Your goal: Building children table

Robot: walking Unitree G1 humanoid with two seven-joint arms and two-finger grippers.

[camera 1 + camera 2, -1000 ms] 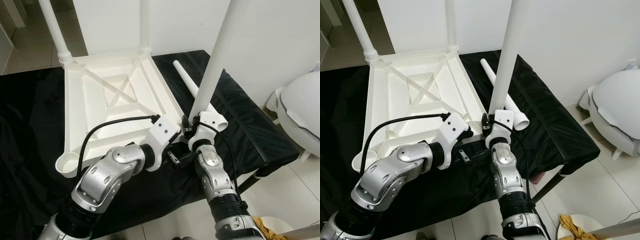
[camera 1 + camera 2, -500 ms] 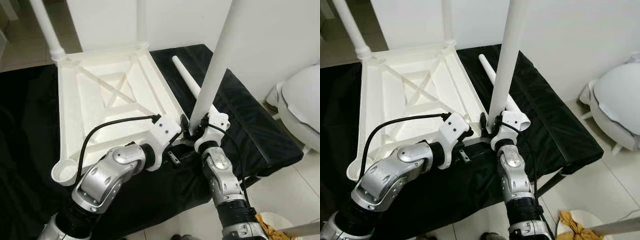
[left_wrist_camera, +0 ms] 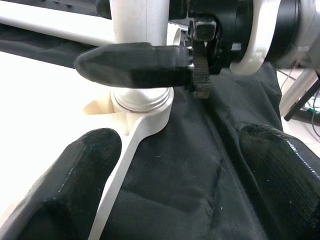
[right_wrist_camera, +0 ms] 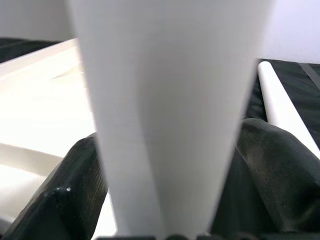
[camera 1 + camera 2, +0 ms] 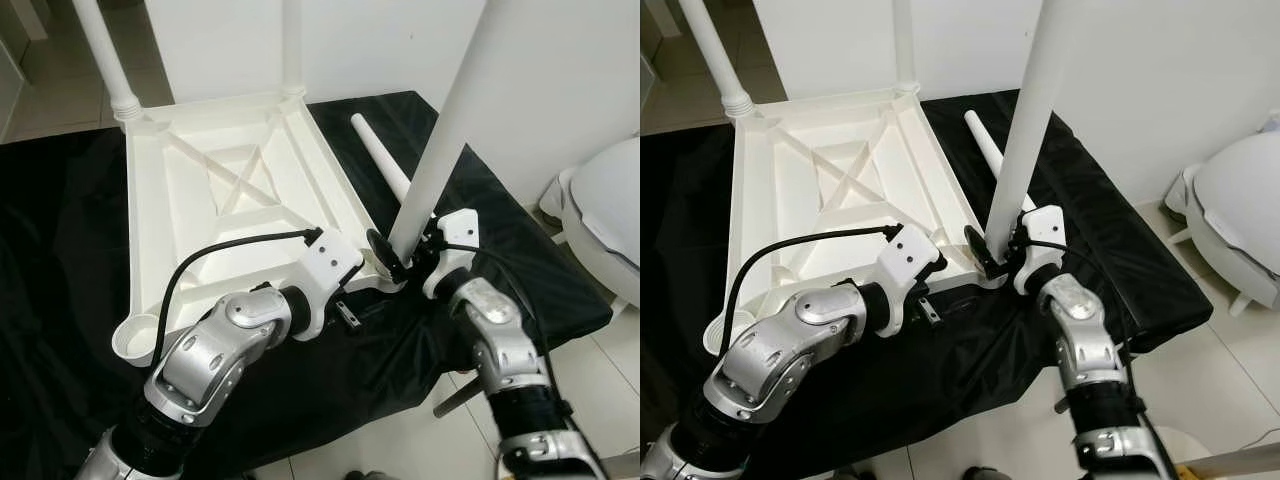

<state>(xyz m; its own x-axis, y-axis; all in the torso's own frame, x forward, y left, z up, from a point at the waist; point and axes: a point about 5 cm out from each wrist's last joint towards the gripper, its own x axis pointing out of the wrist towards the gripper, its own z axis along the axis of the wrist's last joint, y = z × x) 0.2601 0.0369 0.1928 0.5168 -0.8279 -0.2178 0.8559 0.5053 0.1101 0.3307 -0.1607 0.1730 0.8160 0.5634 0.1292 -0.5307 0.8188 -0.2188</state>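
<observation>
Left eye view: our right pincer [image 5: 398, 258] grips 1 white leg [image 5: 446, 130] standing in the upturned tabletop's [image 5: 190, 190] corner socket [image 3: 142, 107]. Our left pincer [image 3: 172, 192] waits open beside it; 1 spare leg [image 5: 383, 167] lies nearby.

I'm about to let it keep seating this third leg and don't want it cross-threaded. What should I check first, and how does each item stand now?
1. Right gripper closed around the upright leg near its base: ok.
2. Leg foot sitting in the near corner socket of the upturned tabletop: ok.
3. Leg fully screwed home: cannot tell.
4. Left gripper open, over the black cloth beside the socket, gripping nothing: ok.
5. Spare leg lying on the cloth, apart from the working corner: ok.
6. Near left socket still without a leg: not ok.
</observation>
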